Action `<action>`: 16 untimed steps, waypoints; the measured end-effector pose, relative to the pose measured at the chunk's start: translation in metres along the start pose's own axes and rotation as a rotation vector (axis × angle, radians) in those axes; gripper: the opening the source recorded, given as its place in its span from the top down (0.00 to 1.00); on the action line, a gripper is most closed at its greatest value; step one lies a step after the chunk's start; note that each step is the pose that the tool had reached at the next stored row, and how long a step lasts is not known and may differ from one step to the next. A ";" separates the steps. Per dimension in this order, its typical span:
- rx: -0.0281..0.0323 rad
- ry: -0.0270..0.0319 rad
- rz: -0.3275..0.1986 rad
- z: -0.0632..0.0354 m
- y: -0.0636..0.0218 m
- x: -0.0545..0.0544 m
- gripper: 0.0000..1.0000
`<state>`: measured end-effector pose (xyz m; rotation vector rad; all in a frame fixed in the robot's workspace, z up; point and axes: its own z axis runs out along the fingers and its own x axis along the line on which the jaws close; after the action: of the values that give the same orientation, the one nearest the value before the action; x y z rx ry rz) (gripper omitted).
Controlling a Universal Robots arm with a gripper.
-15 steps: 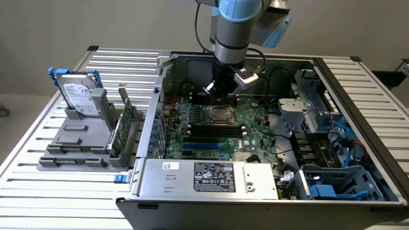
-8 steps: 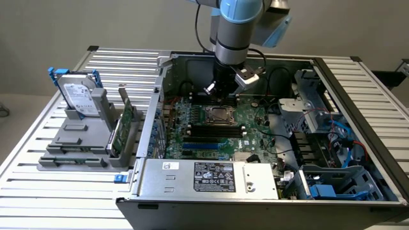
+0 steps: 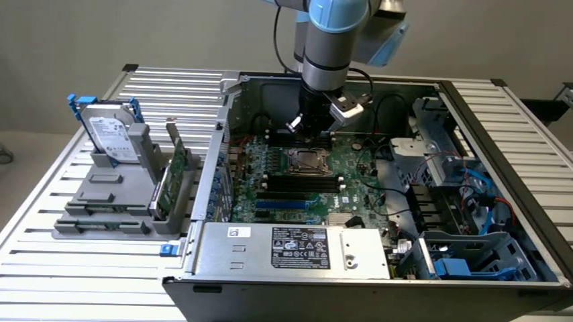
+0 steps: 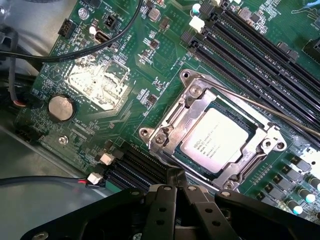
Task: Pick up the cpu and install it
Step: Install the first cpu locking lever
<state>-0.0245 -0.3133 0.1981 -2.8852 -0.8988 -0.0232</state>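
Closest in, the claw (image 3: 316, 125) hangs closed and empty just above the socket (image 4: 167, 122), near the middle of the motherboard (image 4: 127, 127). The chip (image 4: 215, 144) lies flat in that socket with its silvery top up, and the metal frame surrounds it. It is judged light, stiff, smooth-topped and fragile underneath. The best hold would be on opposite edges of the thin rim.

matt metal cpu (image 4: 216, 142), perhaps glossy motherboard (image 4: 165, 65)
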 end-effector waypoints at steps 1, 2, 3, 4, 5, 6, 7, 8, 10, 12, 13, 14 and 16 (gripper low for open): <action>0.0001 0.0002 0.000 -0.0004 -0.0001 0.000 0.89; 0.0003 0.0007 0.000 -0.0010 -0.0002 0.000 0.89; 0.0003 0.0009 0.000 -0.0021 -0.0003 0.000 0.89; 0.0001 0.0002 0.000 -0.0033 -0.0004 0.000 0.89; 0.0000 0.0000 0.000 -0.0042 -0.0005 0.000 0.89; 0.0001 0.0001 0.000 -0.0048 -0.0005 0.000 0.89; 0.0001 0.0001 0.000 -0.0052 -0.0006 0.000 0.89; 0.0000 0.0001 0.000 -0.0055 -0.0006 0.000 0.89; -0.0004 -0.0001 0.000 -0.0058 -0.0007 0.000 0.89; -0.0025 -0.0016 0.000 -0.0059 -0.0007 0.000 0.89; -0.0045 -0.0030 0.000 -0.0059 -0.0007 0.000 0.89; -0.0074 -0.0051 0.000 -0.0059 -0.0007 0.000 0.89; -0.0133 -0.0092 0.000 -0.0059 -0.0007 0.000 0.89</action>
<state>-0.0245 -0.3133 0.2040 -2.9001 -0.9031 -0.0160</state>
